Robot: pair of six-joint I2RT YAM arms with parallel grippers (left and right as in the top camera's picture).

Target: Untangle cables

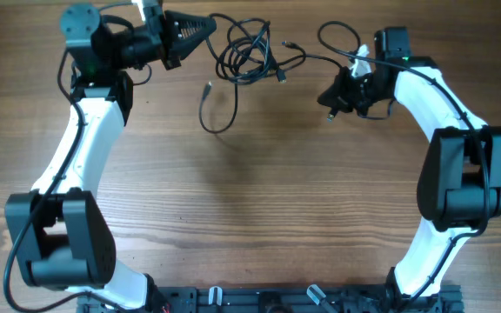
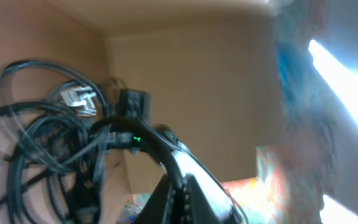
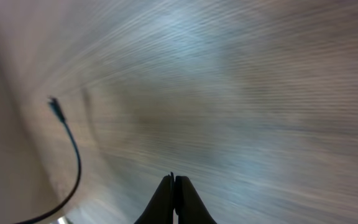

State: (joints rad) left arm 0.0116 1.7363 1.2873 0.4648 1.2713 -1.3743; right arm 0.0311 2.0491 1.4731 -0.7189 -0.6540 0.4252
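The cables lie at the far middle of the table: a knotted black bundle (image 1: pixel 250 54), a loose end of it curving in front, and a strand (image 1: pixel 324 59) running right toward the right arm. My left gripper (image 1: pixel 209 28) is shut, its tip just left of the bundle; a black cable of the bundle is held between its fingers. In the left wrist view the fingers (image 2: pixel 185 193) are together and the bundle (image 2: pixel 48 143) fills the left side. My right gripper (image 1: pixel 330 100) is shut, right of the bundle. In the right wrist view its fingers (image 3: pixel 174 182) are pressed together over bare wood, a thin cable (image 3: pixel 73 155) to the left.
The wooden table (image 1: pixel 259 200) extends toward the front. Both arm bases stand at the front edge, left (image 1: pixel 59 252) and right (image 1: pixel 459 191). A thicker black wire (image 1: pixel 337 35) loops by the right wrist.
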